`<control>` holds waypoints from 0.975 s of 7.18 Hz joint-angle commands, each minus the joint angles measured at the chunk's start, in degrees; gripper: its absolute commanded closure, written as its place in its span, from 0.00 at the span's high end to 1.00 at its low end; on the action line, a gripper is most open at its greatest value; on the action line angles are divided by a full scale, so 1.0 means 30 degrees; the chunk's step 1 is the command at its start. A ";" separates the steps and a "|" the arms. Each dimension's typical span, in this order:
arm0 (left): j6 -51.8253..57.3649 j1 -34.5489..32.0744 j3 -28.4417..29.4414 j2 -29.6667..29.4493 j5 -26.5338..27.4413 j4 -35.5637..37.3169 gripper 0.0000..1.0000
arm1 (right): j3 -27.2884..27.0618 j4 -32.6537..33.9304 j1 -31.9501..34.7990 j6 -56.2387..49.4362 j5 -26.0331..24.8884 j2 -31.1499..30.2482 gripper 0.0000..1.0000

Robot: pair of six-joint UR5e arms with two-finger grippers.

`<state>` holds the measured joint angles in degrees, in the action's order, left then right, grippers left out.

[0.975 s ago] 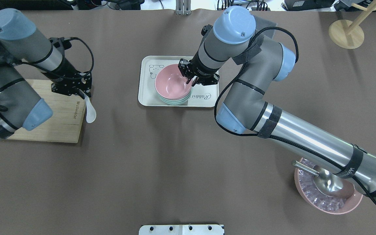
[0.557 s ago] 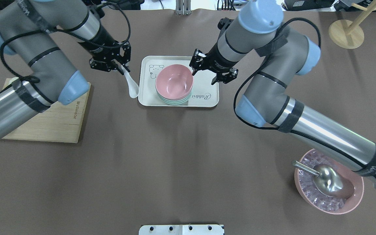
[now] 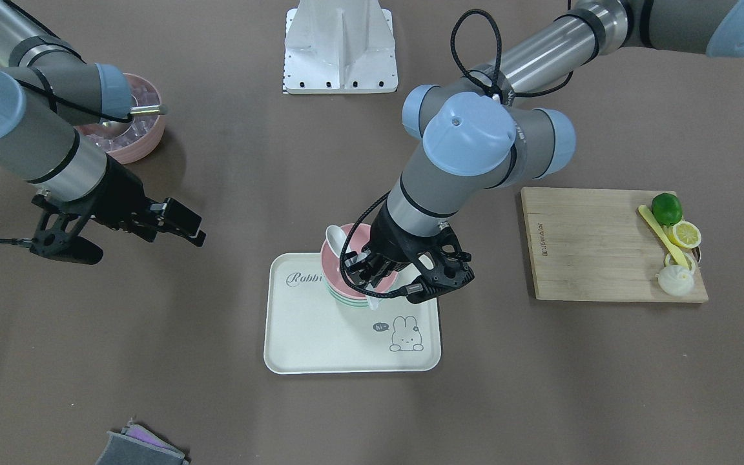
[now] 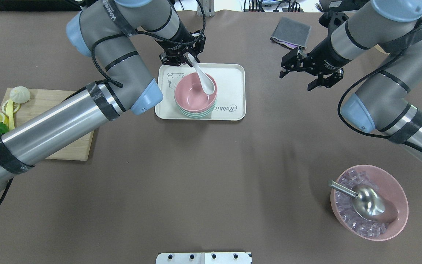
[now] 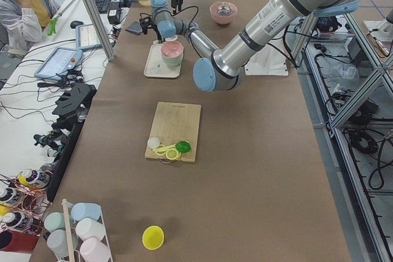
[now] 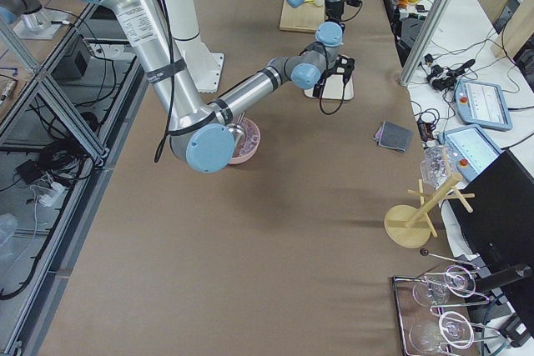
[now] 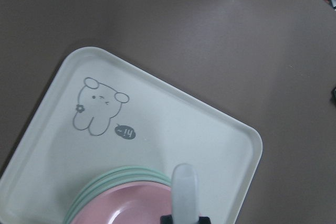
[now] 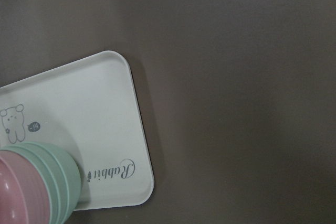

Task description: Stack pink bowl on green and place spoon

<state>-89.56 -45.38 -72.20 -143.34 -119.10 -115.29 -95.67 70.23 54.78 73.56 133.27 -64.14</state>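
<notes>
Overhead: the left gripper (image 4: 188, 58) has swung in to the tray's (image 4: 233, 79) 11 o'clock corner, pinching the spoon (image 4: 203, 80), whose scoop now dips into the pink bowl (image 4: 191, 97), nested on the green bowl (image 4: 195, 114). The right gripper (image 4: 308, 71) has backed off to 3 o'clock, spread, empty. Only release remains, I judge.

Front: brown-covered table (image 3: 152, 361), board (image 3: 591, 245) at 3 o'clock.

Left side: an operator (image 5: 21, 4) sits alongside.

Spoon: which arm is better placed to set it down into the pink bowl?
Left. Its fingers hold the white spoon by its handle, scoop in the pink bowl; the right fingers are open and empty, away from the tray.
</notes>
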 commanded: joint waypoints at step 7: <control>1.8434 -0.8966 -1.1486 1.3554 -0.4245 0.8207 0.98 | 0.1094 0.1364 0.6543 -1.3967 0.0369 -0.5038 1.00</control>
<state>-51.86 -65.47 -100.91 -106.80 -131.74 -105.01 -93.92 71.86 69.09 44.26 134.08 -75.77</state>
